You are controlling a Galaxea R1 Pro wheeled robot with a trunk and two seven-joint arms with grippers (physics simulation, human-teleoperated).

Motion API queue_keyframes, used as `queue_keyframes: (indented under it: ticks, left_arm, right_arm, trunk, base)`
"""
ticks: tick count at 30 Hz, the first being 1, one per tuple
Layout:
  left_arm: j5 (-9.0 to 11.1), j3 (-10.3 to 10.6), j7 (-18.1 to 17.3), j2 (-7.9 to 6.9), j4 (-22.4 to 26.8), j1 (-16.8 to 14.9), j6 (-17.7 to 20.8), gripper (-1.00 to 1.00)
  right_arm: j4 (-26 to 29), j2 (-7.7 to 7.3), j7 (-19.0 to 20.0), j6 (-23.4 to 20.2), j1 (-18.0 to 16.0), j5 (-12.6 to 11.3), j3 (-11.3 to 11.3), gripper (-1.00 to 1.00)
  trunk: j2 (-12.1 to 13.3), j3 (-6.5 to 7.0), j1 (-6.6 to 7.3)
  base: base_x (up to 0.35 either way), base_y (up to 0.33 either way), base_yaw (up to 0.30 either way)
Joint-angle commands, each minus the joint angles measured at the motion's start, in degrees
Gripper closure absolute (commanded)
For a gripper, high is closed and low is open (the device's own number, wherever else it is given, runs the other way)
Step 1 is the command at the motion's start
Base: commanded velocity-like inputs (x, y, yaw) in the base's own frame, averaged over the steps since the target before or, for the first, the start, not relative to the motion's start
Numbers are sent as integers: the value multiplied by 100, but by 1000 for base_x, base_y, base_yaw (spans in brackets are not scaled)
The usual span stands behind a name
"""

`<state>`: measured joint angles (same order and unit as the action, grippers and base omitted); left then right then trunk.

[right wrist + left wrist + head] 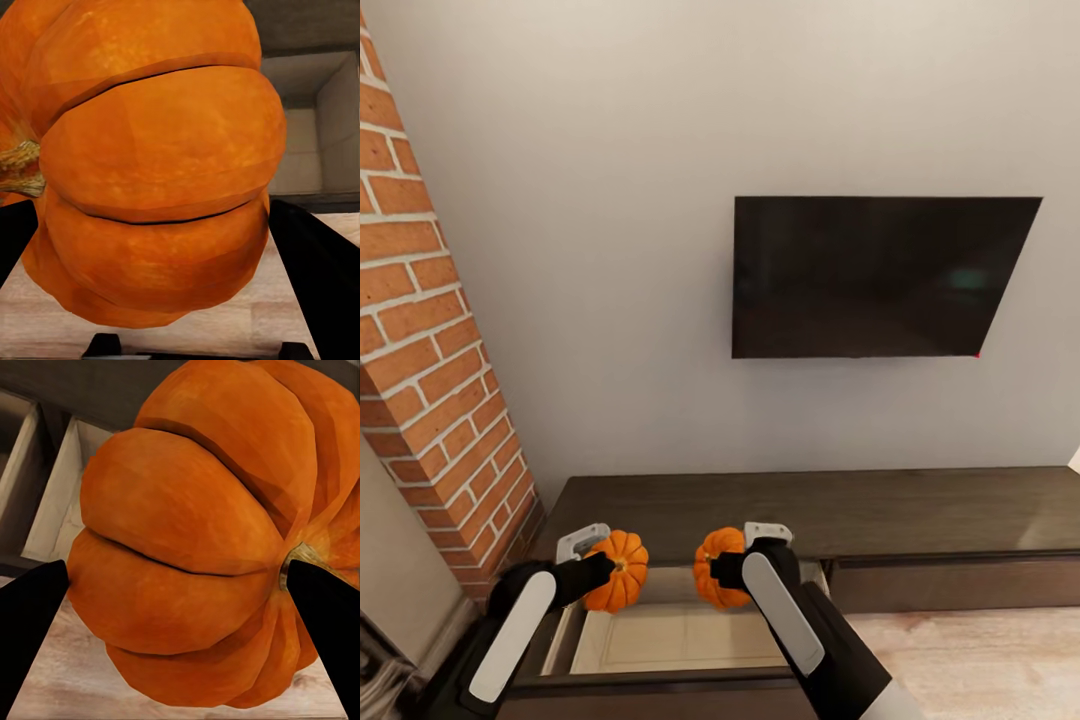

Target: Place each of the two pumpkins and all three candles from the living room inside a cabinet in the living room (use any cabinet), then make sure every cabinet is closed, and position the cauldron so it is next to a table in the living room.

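Note:
Two ribbed orange pumpkins hang in the air over an open drawer (pixel 680 630) of the long dark brown cabinet (pixel 840 510). My left gripper (pixel 603 575) is shut on the left pumpkin (pixel 620 572), which looms large in the left wrist view (pixel 202 547) between two black fingers (pixel 30 630). My right gripper (pixel 732 568) is shut on the right pumpkin (pixel 716 568), seen close in the right wrist view (pixel 150 165). The drawer's pale beige inside (pixel 307 142) lies below both.
A brick fireplace column (pixel 420 350) stands at the left, close beside my left arm. A black TV (pixel 875 275) hangs on the grey wall above the cabinet. Pale wood floor (pixel 980 660) runs to the right in front of the closed drawer front (pixel 960 580).

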<state>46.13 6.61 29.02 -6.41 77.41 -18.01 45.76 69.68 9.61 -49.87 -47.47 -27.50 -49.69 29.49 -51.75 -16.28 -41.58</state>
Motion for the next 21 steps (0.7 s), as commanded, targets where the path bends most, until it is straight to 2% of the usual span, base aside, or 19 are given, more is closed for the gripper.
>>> queue_keyframes:
  ticks: [1,3,6,19,21]
  left_arm:
    - [-35,59,7,9,-10,-1,-33,100]
    - [-35,127,8,23,-51,-1,-106,100]
    - [-34,161,8,30,-95,-1,-147,100]
    - [-26,176,-1,34,-146,-1,-147,100]
    - [-31,180,3,34,-172,-1,-146,100]
  right_arm:
    - [-30,-1,20,-2,-1,27,69,100]
    - [-172,4,66,0,-1,38,220,100]
    - [-402,35,88,4,-6,57,333,100]
    - [-433,39,88,42,-11,56,332,100]
    - [-440,39,74,32,-98,42,326,100]
  trunk:
    - [-42,-18,-23]
    - [-122,-54,-66]
    - [-243,-108,-132]
    - [-764,-341,-418]
    - [-844,-377,-462]
  base:
    - [0,0,0]
    - [0,0,0]
    - [0,0,0]
    - [0,0,0]
    - [0,0,0]
